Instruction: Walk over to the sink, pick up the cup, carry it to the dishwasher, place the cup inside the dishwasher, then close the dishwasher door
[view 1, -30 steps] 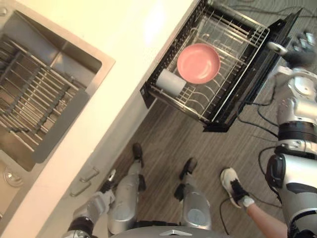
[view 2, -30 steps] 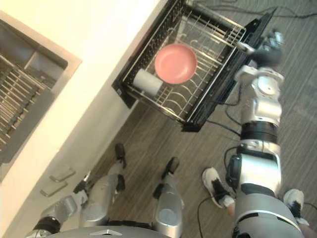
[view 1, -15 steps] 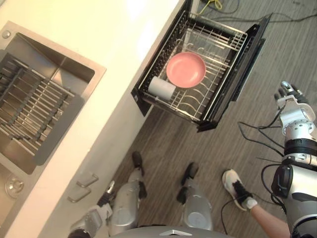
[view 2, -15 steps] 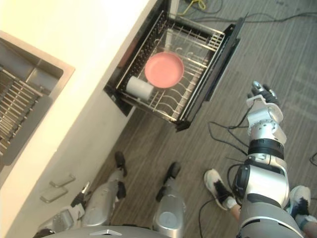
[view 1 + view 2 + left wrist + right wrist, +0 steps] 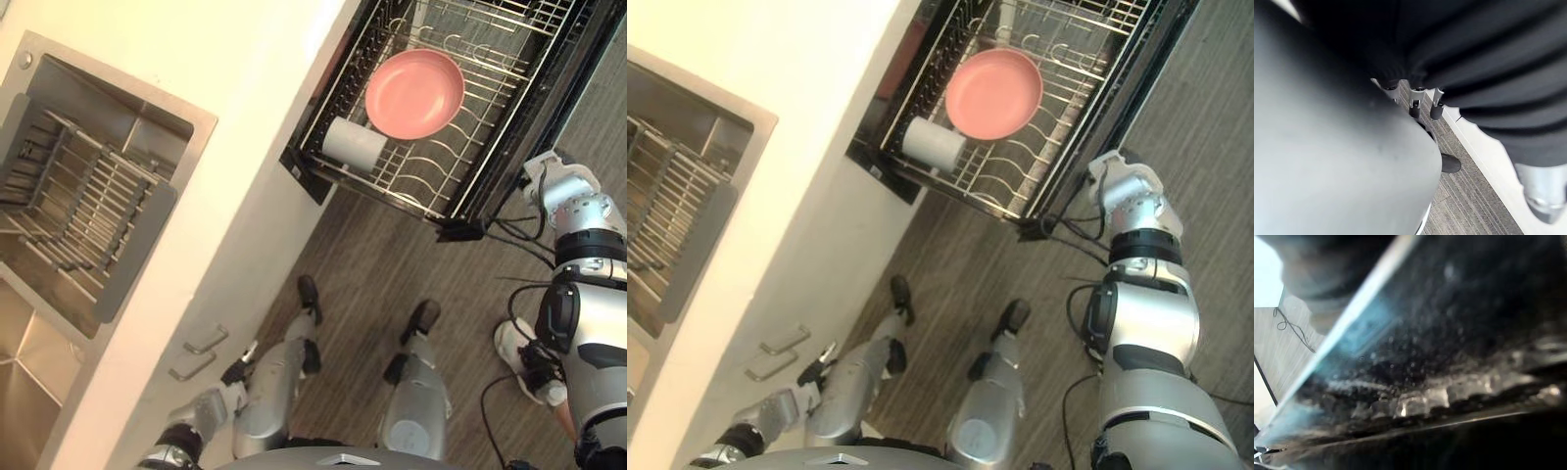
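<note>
White cup (image 5: pixel 355 145) lies on its side in the rack (image 5: pixel 446 162) of the open dishwasher (image 5: pixel 304 171), just near-left of the pink plate (image 5: pixel 414 94), so fetch, carry and place look done. Only closing is left: the drawer is fully out and the right hand (image 5: pixel 1109 164) sits at the near end of the door (image 5: pixel 1114 116), but it's tucked against the dark panel so I can't tell its grip. Left hand (image 5: pixel 208 406) hangs low on the near left, relaxed and empty.
</note>
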`<state>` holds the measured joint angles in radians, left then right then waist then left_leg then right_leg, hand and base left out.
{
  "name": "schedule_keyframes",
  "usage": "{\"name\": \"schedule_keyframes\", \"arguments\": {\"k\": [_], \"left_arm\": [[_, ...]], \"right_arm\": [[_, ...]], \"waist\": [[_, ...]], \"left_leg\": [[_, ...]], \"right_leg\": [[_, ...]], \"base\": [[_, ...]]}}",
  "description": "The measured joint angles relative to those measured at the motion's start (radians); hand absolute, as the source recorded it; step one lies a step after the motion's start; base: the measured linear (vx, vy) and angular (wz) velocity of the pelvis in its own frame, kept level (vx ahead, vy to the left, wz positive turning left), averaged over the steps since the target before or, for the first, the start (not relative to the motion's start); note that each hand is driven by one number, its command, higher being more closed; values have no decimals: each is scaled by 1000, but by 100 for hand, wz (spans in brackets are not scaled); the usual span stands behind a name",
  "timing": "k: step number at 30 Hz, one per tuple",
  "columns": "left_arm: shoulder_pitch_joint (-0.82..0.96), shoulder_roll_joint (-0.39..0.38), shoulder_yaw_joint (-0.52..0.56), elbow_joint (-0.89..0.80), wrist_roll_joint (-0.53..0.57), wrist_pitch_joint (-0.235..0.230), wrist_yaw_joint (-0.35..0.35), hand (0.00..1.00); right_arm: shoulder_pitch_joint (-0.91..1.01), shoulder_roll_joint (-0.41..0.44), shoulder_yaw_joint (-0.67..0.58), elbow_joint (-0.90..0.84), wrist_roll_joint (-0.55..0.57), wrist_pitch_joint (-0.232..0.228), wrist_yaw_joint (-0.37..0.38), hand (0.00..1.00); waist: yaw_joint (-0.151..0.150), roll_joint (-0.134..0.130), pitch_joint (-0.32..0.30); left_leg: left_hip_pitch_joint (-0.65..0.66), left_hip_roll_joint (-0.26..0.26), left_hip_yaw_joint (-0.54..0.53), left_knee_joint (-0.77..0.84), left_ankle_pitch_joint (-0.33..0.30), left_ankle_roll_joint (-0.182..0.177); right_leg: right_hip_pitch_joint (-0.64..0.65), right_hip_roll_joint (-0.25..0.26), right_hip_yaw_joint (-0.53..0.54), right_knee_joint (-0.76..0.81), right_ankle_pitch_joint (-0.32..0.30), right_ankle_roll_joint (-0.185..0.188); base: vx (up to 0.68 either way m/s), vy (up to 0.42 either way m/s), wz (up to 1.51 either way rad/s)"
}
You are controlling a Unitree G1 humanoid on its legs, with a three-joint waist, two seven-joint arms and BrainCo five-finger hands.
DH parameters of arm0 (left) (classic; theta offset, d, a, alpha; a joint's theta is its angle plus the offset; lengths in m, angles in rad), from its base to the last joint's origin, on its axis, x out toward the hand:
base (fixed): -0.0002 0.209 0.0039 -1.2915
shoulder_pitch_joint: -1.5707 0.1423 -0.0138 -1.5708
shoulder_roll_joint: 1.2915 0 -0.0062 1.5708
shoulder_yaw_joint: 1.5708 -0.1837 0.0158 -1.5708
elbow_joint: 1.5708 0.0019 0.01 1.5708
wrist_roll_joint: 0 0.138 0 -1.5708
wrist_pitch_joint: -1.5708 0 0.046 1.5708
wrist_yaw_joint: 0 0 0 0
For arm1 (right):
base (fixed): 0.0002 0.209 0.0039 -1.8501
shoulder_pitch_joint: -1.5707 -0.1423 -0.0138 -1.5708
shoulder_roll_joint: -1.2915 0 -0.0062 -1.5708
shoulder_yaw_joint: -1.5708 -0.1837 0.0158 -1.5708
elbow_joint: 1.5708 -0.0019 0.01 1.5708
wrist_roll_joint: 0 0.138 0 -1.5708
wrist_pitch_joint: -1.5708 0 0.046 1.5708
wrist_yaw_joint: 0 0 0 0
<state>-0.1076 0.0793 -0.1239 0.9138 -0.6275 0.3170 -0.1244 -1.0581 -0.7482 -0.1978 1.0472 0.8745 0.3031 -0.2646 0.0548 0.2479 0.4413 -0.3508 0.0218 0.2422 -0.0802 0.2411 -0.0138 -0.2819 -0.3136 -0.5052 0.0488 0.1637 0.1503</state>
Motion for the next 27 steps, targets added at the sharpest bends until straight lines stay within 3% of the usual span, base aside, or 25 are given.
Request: {"name": "schedule_keyframes", "arguments": {"k": [2,8,12,17,22,25,26,27], "left_arm": [[-15,-12,-8,1,-2,12,13,0],[-18,-11,-8,-1,-40,45,25,0],[-16,-11,-7,-2,-47,65,6,0],[27,-22,-1,-27,-34,73,-56,0],[58,-28,2,-40,22,66,-147,0],[112,-22,3,-27,97,51,-177,0],[136,-22,0,-21,126,43,-190,0],[146,-22,-3,-15,141,37,-194,0]], "right_arm": [[-43,-21,35,35,-75,7,-1,100],[-76,-28,79,58,-178,29,-7,100],[-139,-20,158,80,-242,59,-8,100],[-230,-19,206,119,-251,86,-33,100],[-318,-16,237,128,-248,86,-55,100],[-331,-37,281,152,-294,64,-47,100],[-330,-36,303,152,-302,56,-44,0],[-329,-34,305,152,-312,49,-39,0]], "waist": [[4,20,6],[36,27,1],[55,33,-3],[110,60,-23],[212,96,-51],[220,100,-54],[219,104,-57],[219,106,-59]], "left_leg": [[-3,-7,-27,0,-1,-1],[-16,-14,-104,0,12,-18],[-17,-34,-170,0,19,-29],[-28,-66,-256,1,28,-23],[-49,-86,-319,2,47,-25],[-44,-89,-328,2,52,-32],[-44,-89,-328,2,53,-34],[-45,-88,-328,2,53,-34]], "right_leg": [[-3,-16,-22,43,-28,-3],[-10,-48,-77,141,-85,-4],[-11,-96,-126,258,-162,7],[-1,-164,-201,387,-262,19],[4,-210,-273,479,-346,20],[23,-215,-306,492,-363,21],[24,-216,-308,494,-369,20],[23,-215,-310,496,-372,20]], "base": [[5,18,31],[3,-21,31],[44,-62,44],[66,-85,56],[87,-149,44],[60,-139,14],[6,-141,0],[-15,-109,7]]}}
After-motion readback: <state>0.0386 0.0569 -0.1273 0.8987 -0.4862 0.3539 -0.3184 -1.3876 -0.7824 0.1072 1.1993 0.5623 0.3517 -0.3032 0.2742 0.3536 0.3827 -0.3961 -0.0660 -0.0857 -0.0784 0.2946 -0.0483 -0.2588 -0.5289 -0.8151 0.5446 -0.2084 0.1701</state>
